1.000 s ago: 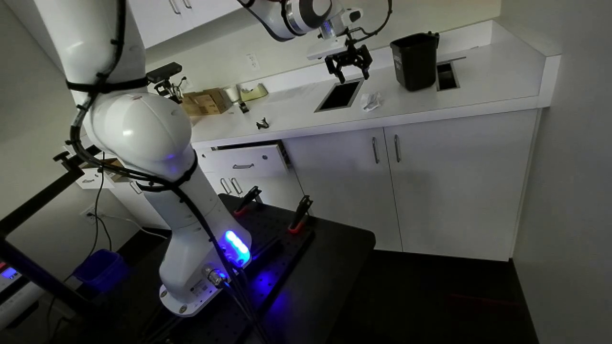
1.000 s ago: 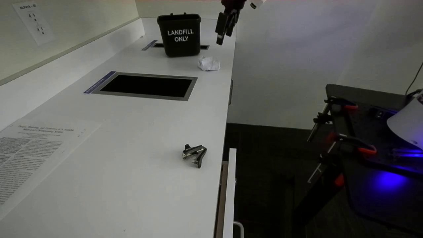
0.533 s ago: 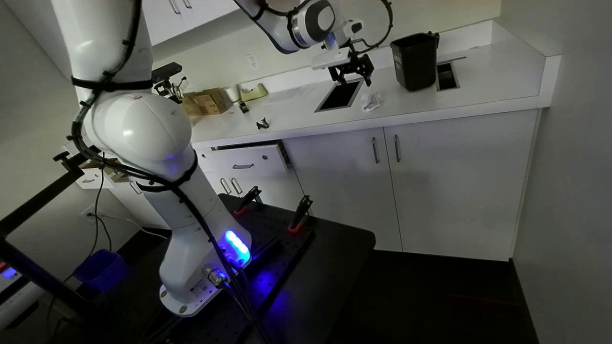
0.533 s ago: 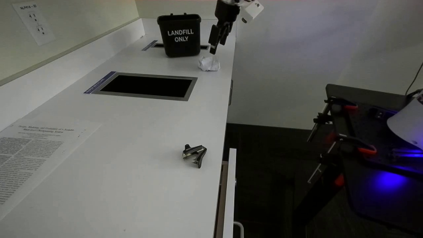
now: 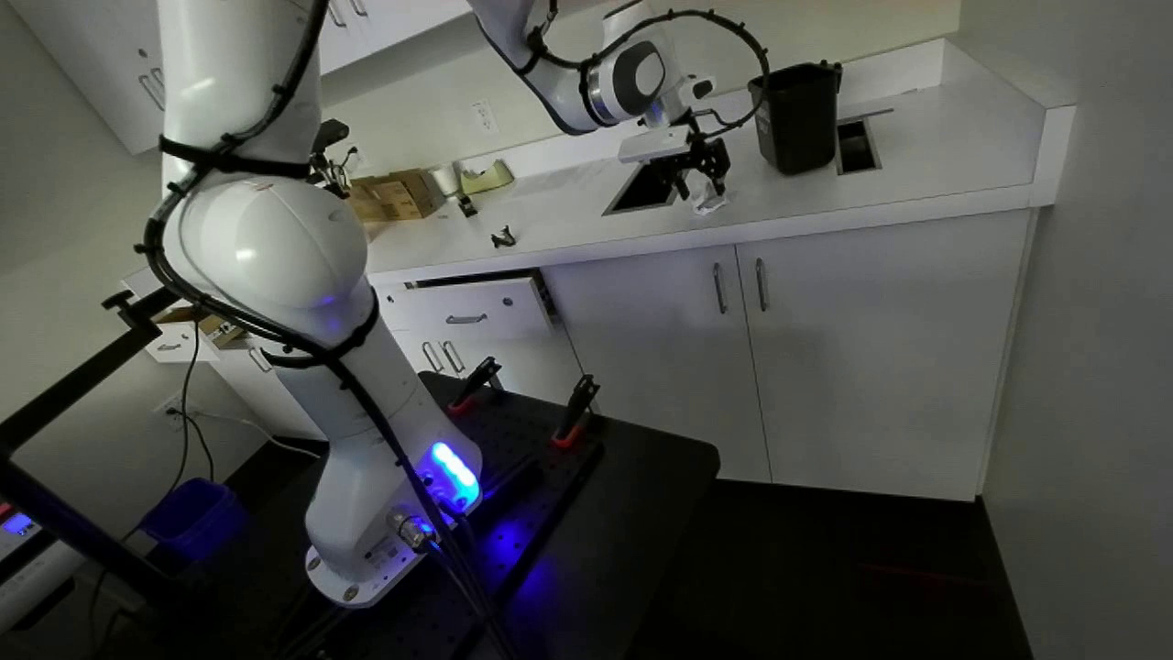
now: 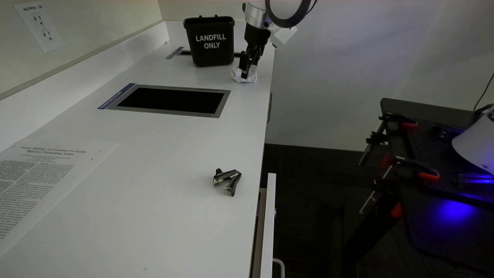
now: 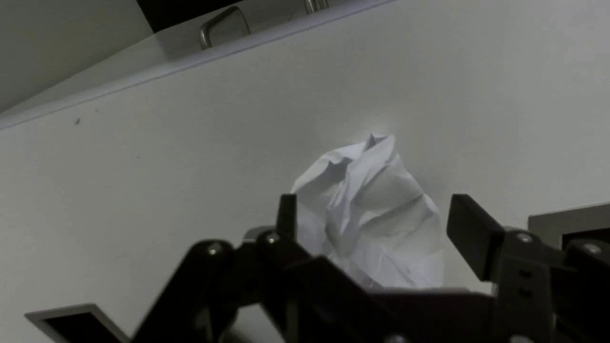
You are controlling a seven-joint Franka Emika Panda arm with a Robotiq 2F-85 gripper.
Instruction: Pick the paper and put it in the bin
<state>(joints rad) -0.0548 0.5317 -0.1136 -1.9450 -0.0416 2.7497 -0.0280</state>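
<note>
In an exterior view the black bin (image 6: 211, 56), lettered LANDFILL ONLY, stands upright on the far part of the counter (image 6: 154, 166) and covers the middle of a dark opening (image 6: 185, 53). On the near side of the bin, more to the left, lies a larger framed opening (image 6: 170, 99), with a blue strip (image 6: 116, 96) along its left end. The crumpled paper (image 7: 376, 214) rests on the counter, near the bin and near the corner of this larger opening. The gripper (image 5: 701, 188) is over the paper with its jaws parted, and in the wrist view the paper lies between them; whether one of the fingers (image 7: 472, 238) touches it, I cannot say with certainty. Near the right edge of the counter there is a staple remover (image 6: 227, 181), and to the near left lie printed sheets (image 6: 42, 177). To the left, in an exterior view, is a cardboard box (image 5: 392, 197). Under the counter a drawer (image 5: 449, 301) is pulled partly out; to its right are closed cabinet doors (image 5: 660, 357).

The counter is white, with few small specks (image 7: 77, 121). The walls (image 6: 347, 69) are pale, and one has a power outlet (image 6: 41, 29). On a black table (image 5: 641, 486) the robot's base (image 5: 371, 522) shines blue, beside two clamps (image 5: 579, 403) with red parts. The floor (image 5: 825, 568) is dark.
</note>
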